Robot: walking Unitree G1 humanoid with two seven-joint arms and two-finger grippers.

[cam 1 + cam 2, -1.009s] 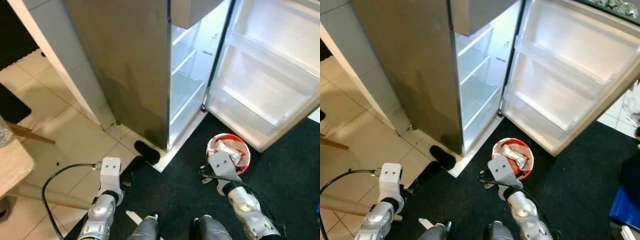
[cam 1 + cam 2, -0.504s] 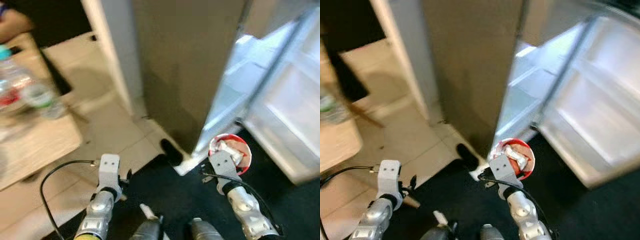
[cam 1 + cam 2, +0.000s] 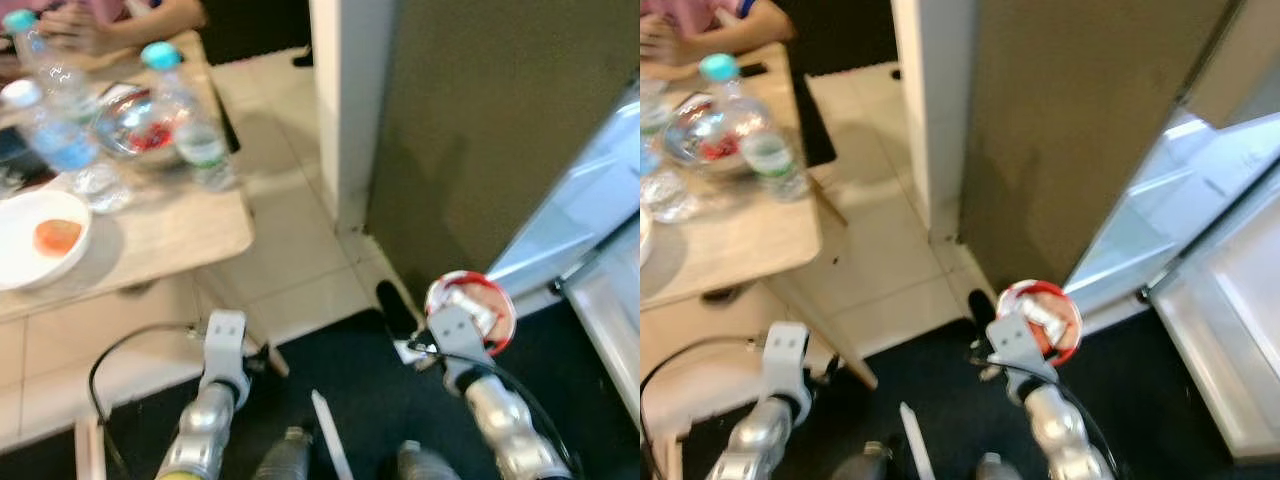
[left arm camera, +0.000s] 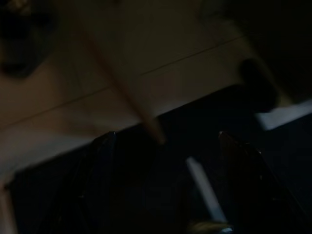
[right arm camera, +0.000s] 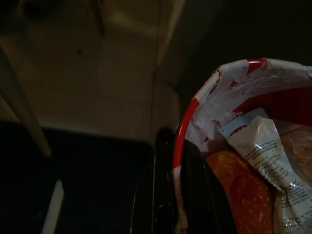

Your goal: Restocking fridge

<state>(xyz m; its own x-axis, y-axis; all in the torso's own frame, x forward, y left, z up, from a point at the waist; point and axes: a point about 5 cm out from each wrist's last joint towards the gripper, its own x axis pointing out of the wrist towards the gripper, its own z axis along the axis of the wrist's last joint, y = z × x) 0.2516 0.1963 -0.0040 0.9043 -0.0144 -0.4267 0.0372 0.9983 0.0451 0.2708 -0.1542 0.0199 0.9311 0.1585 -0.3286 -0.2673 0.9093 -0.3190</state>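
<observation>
Carefully now: the right gripper pinches the red bowl by its rim only, so the packets could tip out. Left gripper hangs spread open.

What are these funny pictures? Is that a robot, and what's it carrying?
Yes, it's a walking robot. The two top pictures come from cameras in its head, looking down at its silver arms. The two dark pictures come from cameras on its wrists. Its right gripper pinches the rim of a red bowl with wrapped food inside. Its left gripper is open and holds nothing. Beside it is a wooden table with water bottles and a white bowl; a person's hand rests there. The open fridge is on the right.
</observation>
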